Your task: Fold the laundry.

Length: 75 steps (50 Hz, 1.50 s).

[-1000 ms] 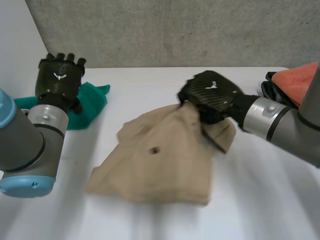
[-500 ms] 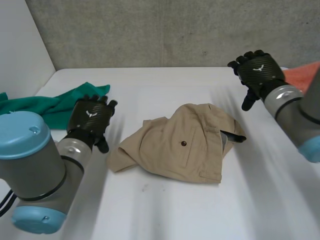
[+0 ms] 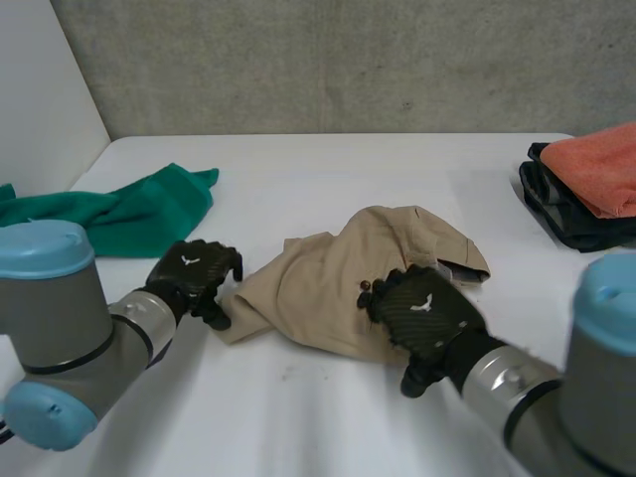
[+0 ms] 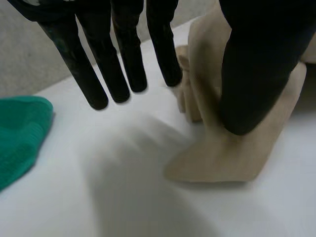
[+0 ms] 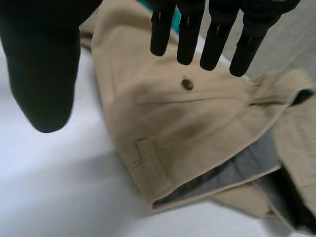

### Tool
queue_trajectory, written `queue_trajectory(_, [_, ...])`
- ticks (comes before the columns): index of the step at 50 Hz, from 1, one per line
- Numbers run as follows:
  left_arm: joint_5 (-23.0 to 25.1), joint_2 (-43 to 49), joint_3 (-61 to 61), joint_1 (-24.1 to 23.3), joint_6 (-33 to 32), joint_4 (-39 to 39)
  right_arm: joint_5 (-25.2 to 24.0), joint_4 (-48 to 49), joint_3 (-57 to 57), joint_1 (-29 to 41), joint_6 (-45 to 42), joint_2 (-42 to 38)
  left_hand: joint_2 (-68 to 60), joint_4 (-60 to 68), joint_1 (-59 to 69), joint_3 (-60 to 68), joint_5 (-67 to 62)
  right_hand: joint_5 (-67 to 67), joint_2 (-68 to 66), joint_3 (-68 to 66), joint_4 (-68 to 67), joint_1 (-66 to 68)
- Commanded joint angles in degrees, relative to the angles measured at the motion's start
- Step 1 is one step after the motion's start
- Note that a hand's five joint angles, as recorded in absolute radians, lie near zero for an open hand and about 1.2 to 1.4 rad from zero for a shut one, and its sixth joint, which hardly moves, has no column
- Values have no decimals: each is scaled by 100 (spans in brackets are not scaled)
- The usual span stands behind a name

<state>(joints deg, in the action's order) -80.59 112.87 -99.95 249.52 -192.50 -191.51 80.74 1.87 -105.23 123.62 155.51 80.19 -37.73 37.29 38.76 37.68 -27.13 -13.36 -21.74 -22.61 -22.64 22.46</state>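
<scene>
**Shorts (image 3: 318,283) crumpled mid-table, nothing gripped**

Nearest us, the right hand (image 3: 422,310) hangs over the shorts' near edge. Its fingers are straight and spread from the thumb, and the fingertips are near the button (image 5: 187,84). The left hand (image 3: 191,276) sits at the shorts' left corner, fingers straight above the table (image 3: 298,417) and thumb over the corner. We cannot tell whether the thumb touches. Farther off, a green cloth (image 3: 139,211) lies on the left. On the right, an orange cloth (image 3: 596,164) tops a black stack (image 3: 556,209).

Green cloth (image 3: 129,214) partly beyond edge.
</scene>
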Motion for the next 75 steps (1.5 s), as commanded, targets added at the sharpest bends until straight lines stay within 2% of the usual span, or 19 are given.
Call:
queue_trajectory(1, [-194, 516, 291, -26, -24, -9, 381, 1077, -85, 75, -266, -891, -2746, 2789, 2642, 2750, -2805, -473, -634, -547, -544, 562])
queue_trajectory(4, [-396, 552, 370, -61, -33, -18, 504, 1613, -85, 84, -442, -1216, -4159, 4203, 4056, 4164, -4219, -472, -634, -547, -544, 562])
queue_trajectory(8, [-502, 543, 458, -96, -33, -27, 767, 2255, -68, 84, -653, -1541, -4227, 4271, 4124, 4232, -4287, -1058, -1219, -1132, -1129, 1147])
queue_trajectory(10, [-493, 517, 476, -140, -33, -27, 916, 2527, -50, 84, -724, -1612, -4227, 4271, 4124, 4232, -4287, -2098, -2260, -2173, -2170, 2188])
queue_trajectory(12, [-528, 455, 537, -272, -33, -27, 1119, 2870, -15, 48, -820, -1639, -4227, 4271, 4124, 4232, -4287, -4968, -5130, -5043, -5040, 5058])
queue_trajectory(13, [-537, 438, 572, -324, -33, -27, 1180, 2958, 3, 40, -873, -1630, -4227, 4271, 4124, 4232, -4287, -5657, -5819, -5732, -5729, 5747])
queue_trajectory(17, [-669, -71, 713, -501, -33, -27, 1312, 3117, 108, -13, -1128, -1498, -4227, 4271, 4124, 4232, -4287, -5664, -5826, -5739, -5736, 5754])
queue_trajectory(20, [-818, -668, 757, -483, -24, -53, 1313, 3065, 257, -57, -1234, -1034, -4227, 4271, 4124, 4232, -4287, -5664, -5826, -5739, -5736, 5754])
queue_trajectory(24, [-933, -1389, 977, -509, -33, -149, 1286, 2793, 547, -171, -1260, -181, -4227, 4271, 4124, 4232, -4287, -5664, -5826, -5739, -5736, 5754])
queue_trajectory(29, [-924, -2390, 1406, -536, -15, -202, 1225, 1312, 1695, -452, -998, 767, -4227, 4271, 4124, 4232, -4287, -5664, -5826, -5739, -5736, 5754])
queue_trajectory(36, [-898, -3034, 2381, -536, -6, -176, 979, -150, 3453, -505, -215, 1200, -4227, 4271, 4124, 4232, -4287, -5664, -5826, -5739, -5736, 5754])
queue_trajectory(43, [-898, -2999, 3112, -580, 11, 52, 899, -460, 4300, -523, -12, 1262, -4227, 4271, 4124, 4232, -4287, -5664, -5826, -5739, -5736, 5754])
queue_trajectory(50, [-836, -2034, 3622, -527, -33, 88, 917, -425, 4380, -619, 23, 701, -4227, 4271, 4124, 4232, -4287, -5664, -5826, -5739, -5736, 5754])
queue_trajectory(58, [-546, -153, 4044, -325, -120, 114, 935, -39, 4301, -760, 594, -662, -4227, 4271, 4124, 4232, -4287, -5664, -5826, -5739, -5736, 5754])
queue_trajectory(62, [-405, 804, 4482, -281, -244, -184, 1171, 514, 4388, -813, 621, -1470, -4227, 4271, 4124, 4232, -4287, -5664, -5826, -5739, -5736, 5754])
queue_trajectory(68, [-405, 2499, 6009, -246, -288, -668, 1786, 2271, 4555, -804, 340, -2753, -4227, 4271, 4124, 4232, -4287, -5664, -5826, -5739, -5736, 5754])
queue_trajectory(72, [-449, 3196, 6856, -184, -270, -721, 1700, 3283, 4564, -734, 129, -3220, -4227, 4271, 4124, 4232, -4287, -5664, -5826, -5739, -5736, 5754])
queue_trajectory(73, [-441, 3267, 6918, -184, -270, -721, 1673, 3397, 4599, -734, 85, -3299, -2365, 2408, 2261, 2369, -2424, -3922, -4083, -3996, -3993, 4011])
queue_trajectory(75, [-432, 3285, 6901, -219, -270, -730, 1568, 3416, 4722, -760, 102, -3413, 2744, -2701, -2848, -2740, 2685, 1336, 1174, 1261, 1264, -1246])
